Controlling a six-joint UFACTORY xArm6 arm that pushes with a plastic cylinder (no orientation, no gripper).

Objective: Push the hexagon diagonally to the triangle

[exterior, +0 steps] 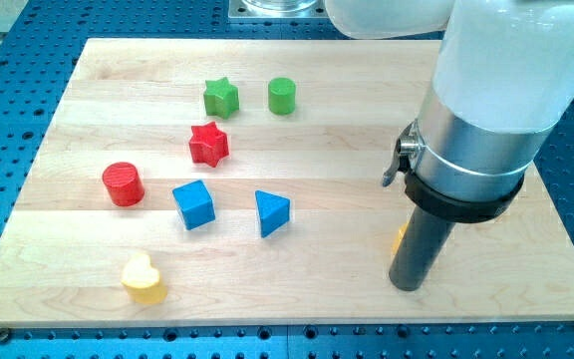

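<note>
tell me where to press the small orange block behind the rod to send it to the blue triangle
Press the orange block's view-right side, slightly from below: the blue triangular block lies left and a little up. My tip sits just below it; the rod hides its shape.

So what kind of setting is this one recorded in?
Most likely a robotics lab bench: a wooden board sits on a blue perforated metal table, with small coloured blocks such as the blue triangle and my tip.

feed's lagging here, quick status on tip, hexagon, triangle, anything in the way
My tip at the view's lower right, tight beside a mostly hidden orange block, shape unreadable. Blue triangle to its left. No block between them.
</note>
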